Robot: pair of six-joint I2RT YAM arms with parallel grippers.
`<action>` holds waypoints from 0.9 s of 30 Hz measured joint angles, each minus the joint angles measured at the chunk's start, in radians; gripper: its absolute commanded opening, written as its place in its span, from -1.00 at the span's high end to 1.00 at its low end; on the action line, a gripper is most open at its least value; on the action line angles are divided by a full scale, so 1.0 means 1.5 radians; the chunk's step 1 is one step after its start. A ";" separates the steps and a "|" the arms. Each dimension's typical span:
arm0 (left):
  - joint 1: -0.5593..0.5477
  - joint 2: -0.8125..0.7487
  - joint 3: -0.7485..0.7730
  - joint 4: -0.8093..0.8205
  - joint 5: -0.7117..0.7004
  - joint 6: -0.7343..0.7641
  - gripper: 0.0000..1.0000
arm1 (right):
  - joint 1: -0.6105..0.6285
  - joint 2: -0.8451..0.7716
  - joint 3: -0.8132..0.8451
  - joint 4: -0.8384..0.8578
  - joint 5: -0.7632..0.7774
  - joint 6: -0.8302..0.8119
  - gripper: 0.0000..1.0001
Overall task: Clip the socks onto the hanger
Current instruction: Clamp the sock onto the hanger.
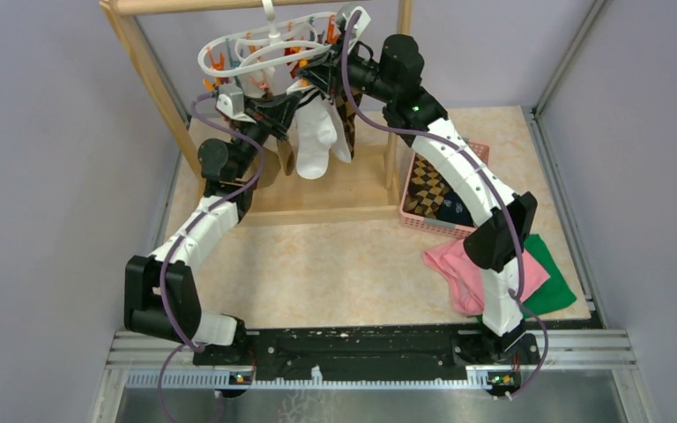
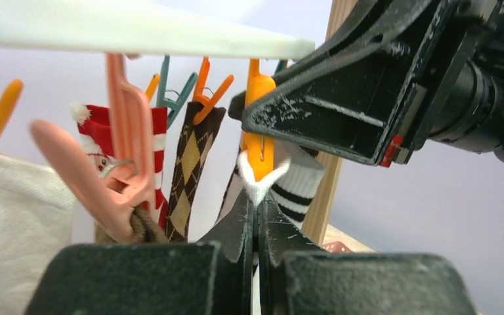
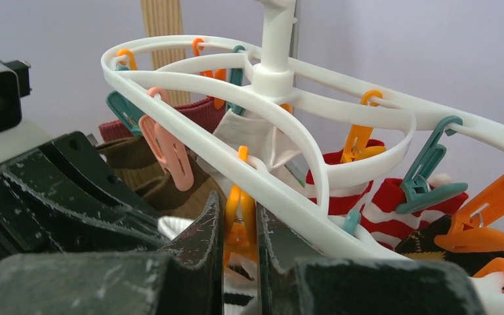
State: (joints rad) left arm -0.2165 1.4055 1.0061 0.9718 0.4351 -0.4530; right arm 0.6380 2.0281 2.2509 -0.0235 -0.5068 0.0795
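Upper left of the top view, the left fingers (image 1: 271, 111) are sitting up under the hanger (image 1: 229, 55). In the left wrist view they're clenching the top edge of the white sock (image 2: 257, 184), w/ a small tuft poking out just above the tips. That tuft is touching the lower end of the orange clip (image 2: 260, 125) directly overhead; can't tell if it's inside the clip's mouth. The sock's long axis is hanging vert., its body drooping below the ring at top ctr. Further right, the right fingers (image 3: 207, 230) are squeezing that clip from both sides. The next move prob. needs the edge going straight up. The sock is looking soft, limp and white.
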 measured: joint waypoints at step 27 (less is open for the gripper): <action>0.035 0.025 -0.024 0.114 0.056 -0.099 1.00 | -0.004 -0.019 -0.031 0.016 0.006 -0.023 0.88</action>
State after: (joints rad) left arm -0.1642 1.4429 0.9699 1.1435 0.5194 -0.6010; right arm 0.6315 1.9999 2.2044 0.0006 -0.4980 0.0444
